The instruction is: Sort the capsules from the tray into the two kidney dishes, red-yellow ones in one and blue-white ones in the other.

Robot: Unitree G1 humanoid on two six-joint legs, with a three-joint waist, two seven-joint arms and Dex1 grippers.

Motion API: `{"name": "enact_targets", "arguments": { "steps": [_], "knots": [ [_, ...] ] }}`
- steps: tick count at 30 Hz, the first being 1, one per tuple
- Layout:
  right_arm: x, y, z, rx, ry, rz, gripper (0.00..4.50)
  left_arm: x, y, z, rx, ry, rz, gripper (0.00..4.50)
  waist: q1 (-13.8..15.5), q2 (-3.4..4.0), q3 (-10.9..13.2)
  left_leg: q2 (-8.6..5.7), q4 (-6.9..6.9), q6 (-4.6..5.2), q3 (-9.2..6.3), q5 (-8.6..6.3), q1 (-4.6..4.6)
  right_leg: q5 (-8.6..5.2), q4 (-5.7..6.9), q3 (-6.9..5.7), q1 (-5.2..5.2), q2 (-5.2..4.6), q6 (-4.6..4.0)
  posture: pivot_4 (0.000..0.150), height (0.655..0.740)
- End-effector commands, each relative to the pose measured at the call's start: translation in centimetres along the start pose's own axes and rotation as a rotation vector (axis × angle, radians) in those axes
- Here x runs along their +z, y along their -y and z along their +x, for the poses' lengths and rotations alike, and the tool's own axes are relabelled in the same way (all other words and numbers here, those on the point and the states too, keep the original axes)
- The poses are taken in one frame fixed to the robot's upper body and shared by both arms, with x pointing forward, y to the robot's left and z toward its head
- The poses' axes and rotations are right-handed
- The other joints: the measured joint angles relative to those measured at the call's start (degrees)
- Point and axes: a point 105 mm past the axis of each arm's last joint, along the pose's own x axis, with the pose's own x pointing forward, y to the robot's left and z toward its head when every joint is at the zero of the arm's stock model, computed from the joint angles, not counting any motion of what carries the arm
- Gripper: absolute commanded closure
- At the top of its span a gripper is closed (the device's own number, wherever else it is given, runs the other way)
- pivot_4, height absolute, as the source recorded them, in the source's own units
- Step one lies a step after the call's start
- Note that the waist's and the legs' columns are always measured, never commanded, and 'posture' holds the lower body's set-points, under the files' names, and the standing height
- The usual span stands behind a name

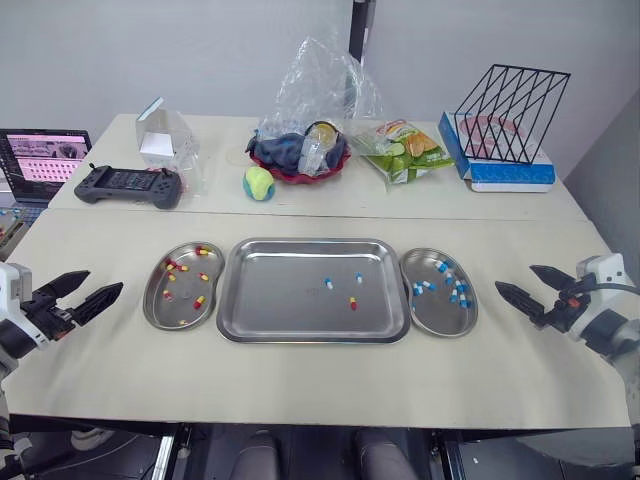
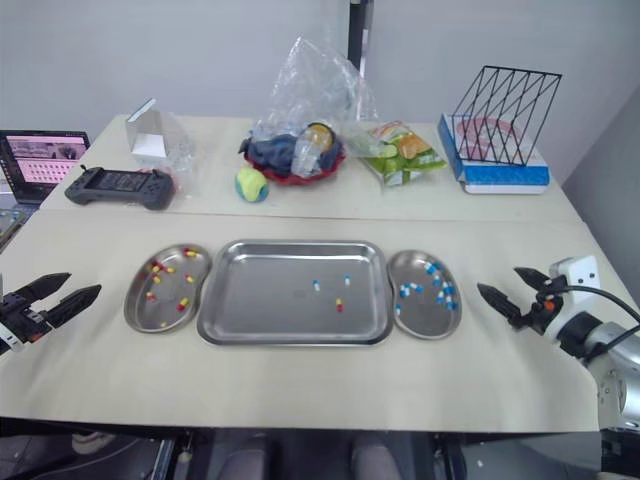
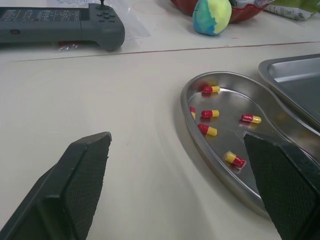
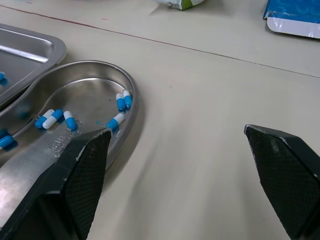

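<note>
Tray [image 1: 280, 305] sits mid worktop [image 1: 300, 390], long side toward the robot. Three capsules lie loose in it, right of centre: two blue-white capsules [image 1: 328, 283] near each other, and one red-yellow capsule [image 1: 352, 302] just nearer the robot than them, none touching

Left dish [image 1: 152, 300] is just beside the tray's left rim and holds the sorted red-yellow capsules [image 1: 199, 301], several, scattered, a few close to the far rim. Right dish [image 1: 440, 318] is just beside the tray's right rim and holds the sorted blue-white capsules [image 1: 455, 293], several, mostly toward its outer side. No mixed colours seen in either dish

Left tool [image 1: 104, 281] is over bare worktop left of the left dish, apart from it, fingers [image 3: 75, 185] spread wide, nothing between them. Right tool [image 1: 515, 278] is over bare worktop right of the right dish, apart from it, fingers [image 4: 75, 180] spread wide, holding nothing. Neither tool touches the worktop

Far half of the worktop, well apart from the tray: gamepad [image 1: 128, 185] at left with a clear box [image 1: 165, 135] behind it, ball [image 1: 259, 183] near the middle, red bowl [image 1: 300, 170] under a plastic bag [image 1: 320, 85], snack bag [image 1: 405, 150] to its right, wire rack [image 1: 510, 100] on a blue box [image 1: 510, 172] at far right. Laptop [image 1: 45, 155] is open at the far left edge
</note>
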Motion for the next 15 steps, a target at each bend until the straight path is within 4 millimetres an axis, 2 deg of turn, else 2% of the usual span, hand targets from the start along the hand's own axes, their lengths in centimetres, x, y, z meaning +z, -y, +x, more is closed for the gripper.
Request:
{"name": "enact_targets", "arguments": {
  "steps": [1, 9, 15],
  "knots": [
    [1.33, 0.36, -0.14, -0.010, 0.050, -0.030, 0.00, 1.37, -0.33, -0.21, 0.013, 0.048, 0.039, 0.06, -0.1, 0.00, 0.0, 0.00, 0.00, 0.00, 0.00, 0.00, 0.00, 0.00, 0.00, 0.00, 0.00, 0.00, 0.00, 0.150, 0.7174],
    [1.37, 0.59, -0.16, -0.002, 0.039, -0.040, 0.00, 1.83, -0.57, -0.45, 0.000, 0.035, 0.074, 0.06, -0.5, 0.00, 0.0, 0.00, -0.01, 0.00, 0.00, 0.00, 0.00, 0.00, 0.00, 0.00, 0.00, 0.00, 0.00, 0.150, 0.7174],
    [1.64, 0.74, 0.06, 0.011, 0.036, -0.052, 0.00, 1.67, 0.00, -0.47, -0.058, 0.007, 0.123, 0.06, -1.0, 0.00, 0.0, 0.00, -0.03, 0.00, -0.01, 0.00, 0.01, 0.00, 0.00, 0.00, 0.00, 0.00, 0.00, 0.150, 0.7174]
  ]
}}
